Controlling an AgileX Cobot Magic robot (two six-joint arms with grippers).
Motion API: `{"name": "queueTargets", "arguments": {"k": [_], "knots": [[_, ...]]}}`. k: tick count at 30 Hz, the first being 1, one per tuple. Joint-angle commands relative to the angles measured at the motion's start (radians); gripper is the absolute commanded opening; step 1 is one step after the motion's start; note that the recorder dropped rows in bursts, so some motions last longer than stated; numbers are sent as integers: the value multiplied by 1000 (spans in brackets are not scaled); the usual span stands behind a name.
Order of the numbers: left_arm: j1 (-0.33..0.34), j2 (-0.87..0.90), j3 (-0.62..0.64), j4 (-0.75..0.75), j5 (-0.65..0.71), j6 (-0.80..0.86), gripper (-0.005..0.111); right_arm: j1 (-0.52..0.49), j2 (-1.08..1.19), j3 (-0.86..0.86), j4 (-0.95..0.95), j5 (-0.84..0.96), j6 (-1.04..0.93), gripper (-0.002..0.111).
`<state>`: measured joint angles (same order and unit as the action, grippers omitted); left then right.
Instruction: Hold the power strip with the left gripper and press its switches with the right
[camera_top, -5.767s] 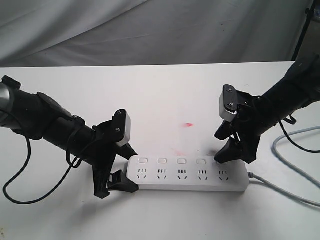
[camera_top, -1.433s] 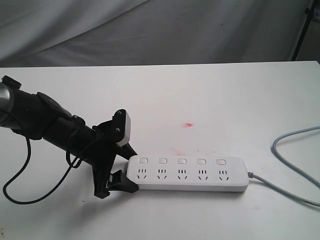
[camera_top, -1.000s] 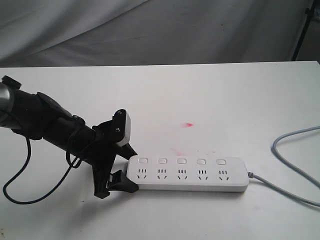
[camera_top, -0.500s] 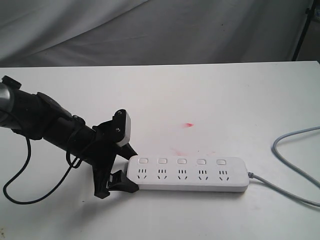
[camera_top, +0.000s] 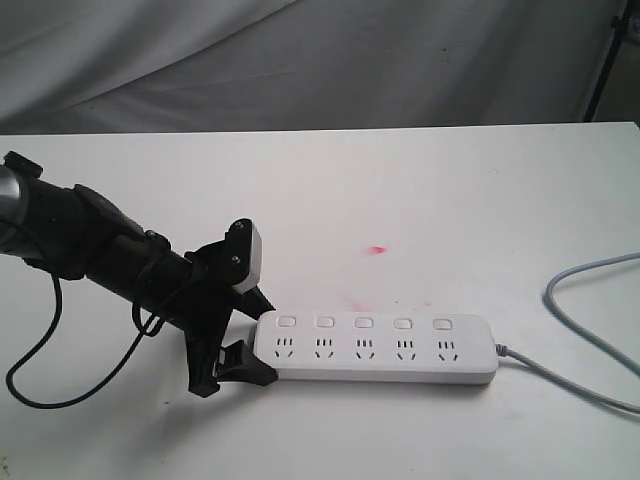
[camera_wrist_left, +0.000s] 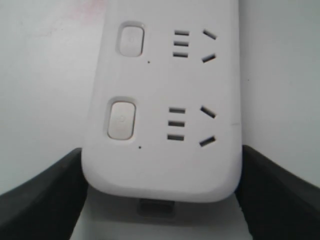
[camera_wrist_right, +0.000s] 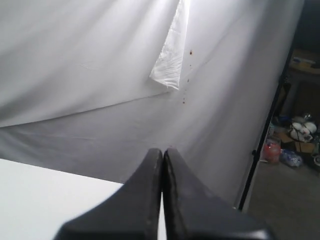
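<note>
One power strip (camera_top: 375, 345) lies flat on the white surface (camera_top: 450, 200), in the near middle of the exterior view, its long axis running left to right. It carries five switches (camera_top: 363, 323) in one row along its far edge and five socket sets beneath them. The left wrist view shows only two of each. One grey cord (camera_top: 580, 370) leaves its right end and curves off across the surface. There are two grippers, one in each wrist view.

The strip is smooth white plastic with rounded corners. Its switches are small raised rounded squares, and each socket set is three short bar slots beside two slanted ones. The left gripper (camera_top: 258, 335) is matt black, with a small white rectangular module on top and a loose black cable (camera_top: 50, 370) looping from its arm. Its jaws are spread wide and sit against both long sides of the strip's left end, clamping it. The right gripper (camera_wrist_right: 163, 155), also black, has its jaws pressed flat together on nothing, facing a creased pale cloth backdrop (camera_wrist_right: 90, 75). Faint red smudges (camera_top: 377, 249) mark the surface behind the strip.

Some seconds earlier the right gripper stood over the switch nearest the cord; it is now gone from the exterior view. Over the last second, strip and left gripper have not shifted.
</note>
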<state>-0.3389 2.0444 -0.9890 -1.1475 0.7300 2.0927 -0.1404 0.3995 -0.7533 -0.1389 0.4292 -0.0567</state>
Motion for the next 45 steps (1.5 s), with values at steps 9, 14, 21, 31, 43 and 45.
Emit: {"name": "queueTargets", "arguments": {"k": [9,14,21,31,43,45], "knots": [[-3,1,-6,-2,-24,1,0,3,-179,420,46,-208,29,0],[-3,1,-6,-2,-24,1,0,3,-278,556,124,-212,36,0],[-3,1,-6,-2,-24,1,0,3,-399,709,130,-230,36,0],[-3,1,-6,-3,-19,1,0,42,-399,753,127,-170,36,0],[-3,1,-6,-3,-19,1,0,42,-399,753,131,-93,36,0],[-3,1,-6,-3,-19,1,0,42,-399,753,131,-93,36,0]]}}
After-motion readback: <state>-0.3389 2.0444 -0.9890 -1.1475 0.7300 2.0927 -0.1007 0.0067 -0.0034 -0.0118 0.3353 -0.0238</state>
